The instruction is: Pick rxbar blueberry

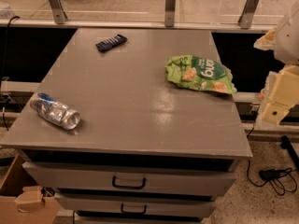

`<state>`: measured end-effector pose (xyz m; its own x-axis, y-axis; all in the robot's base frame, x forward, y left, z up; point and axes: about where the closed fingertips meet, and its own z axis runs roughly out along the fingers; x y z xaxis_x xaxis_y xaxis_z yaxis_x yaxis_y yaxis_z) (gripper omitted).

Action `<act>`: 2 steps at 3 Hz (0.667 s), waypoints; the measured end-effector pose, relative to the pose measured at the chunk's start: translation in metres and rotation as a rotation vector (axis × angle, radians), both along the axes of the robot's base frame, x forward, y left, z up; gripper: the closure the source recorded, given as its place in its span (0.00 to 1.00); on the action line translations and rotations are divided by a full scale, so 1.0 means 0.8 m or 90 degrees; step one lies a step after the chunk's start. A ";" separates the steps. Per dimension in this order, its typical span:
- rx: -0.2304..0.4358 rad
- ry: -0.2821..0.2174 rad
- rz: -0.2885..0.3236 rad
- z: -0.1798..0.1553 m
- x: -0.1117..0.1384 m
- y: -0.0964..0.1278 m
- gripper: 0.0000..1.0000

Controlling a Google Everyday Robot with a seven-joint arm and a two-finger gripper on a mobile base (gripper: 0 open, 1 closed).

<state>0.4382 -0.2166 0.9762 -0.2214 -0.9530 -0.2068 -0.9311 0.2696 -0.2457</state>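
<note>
The rxbar blueberry (111,43) is a small flat dark navy bar with pale marks. It lies on the grey cabinet top (135,106) near the far left corner. My gripper (276,101) hangs at the right edge of the view, off the cabinet's right side and below the arm's white body. It is far from the bar, which lies across the top from it. Nothing shows in the gripper.
A crinkled green chip bag (200,73) lies at the right side of the top. A crushed silver and blue can lies near the front left edge. Drawers with dark handles (128,182) are below. A cardboard box (21,199) and cables (275,176) are on the floor.
</note>
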 end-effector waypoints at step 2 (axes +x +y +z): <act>0.028 -0.027 0.045 -0.005 0.053 0.029 0.00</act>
<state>0.4803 -0.1938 0.9721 -0.1439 -0.9558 -0.2564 -0.9372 0.2149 -0.2749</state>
